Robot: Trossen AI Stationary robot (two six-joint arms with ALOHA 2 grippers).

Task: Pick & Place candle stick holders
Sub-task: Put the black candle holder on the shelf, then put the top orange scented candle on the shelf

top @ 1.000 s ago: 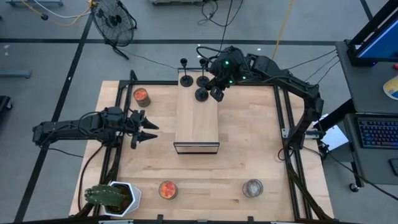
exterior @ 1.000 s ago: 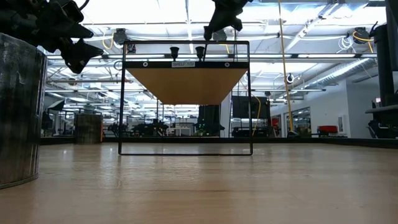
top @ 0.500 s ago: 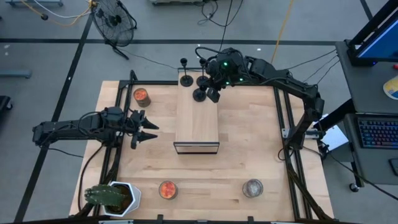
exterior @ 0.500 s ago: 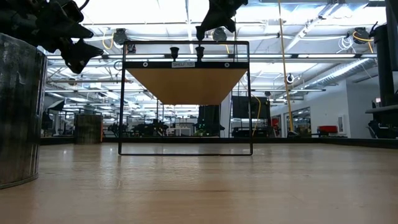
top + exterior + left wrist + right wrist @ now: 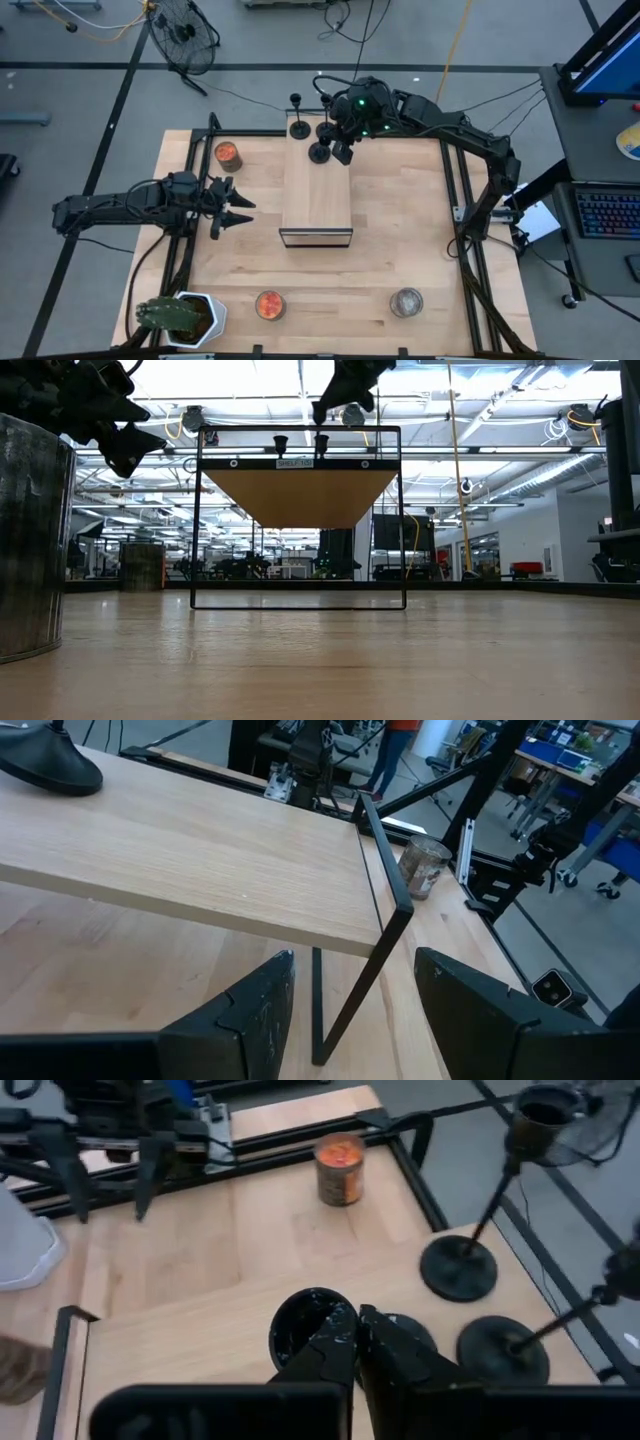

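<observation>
From above, a raised light-wood shelf board on a thin black metal frame [image 5: 317, 192] stands mid-table. Three matte-black candle stick holders with round disc bases [image 5: 298, 127] sit at its far end. The right gripper [image 5: 343, 152] hovers over the nearest one, its base about midway across the board's far part. The left gripper [image 5: 232, 209] waits well left of the shelf, fingers parted and holding nothing. An orange-filled can [image 5: 228, 154], a second orange can [image 5: 269, 304], a clear glass jar [image 5: 406, 301] and a white pot with a green plant [image 5: 180, 318] stand around the table.

At table height, two holder cups [image 5: 281, 442] show above the shelf's top rail, the right gripper [image 5: 325, 410] just over one.

The left wrist camera looks past its spread fingers [image 5: 255, 1010] under the board's edge toward the jar [image 5: 423, 866].

The right wrist camera shows its fingers [image 5: 330, 1342] pressed together on the rim of a holder's black cup [image 5: 305, 1323], two more holders [image 5: 462, 1265] beside.
</observation>
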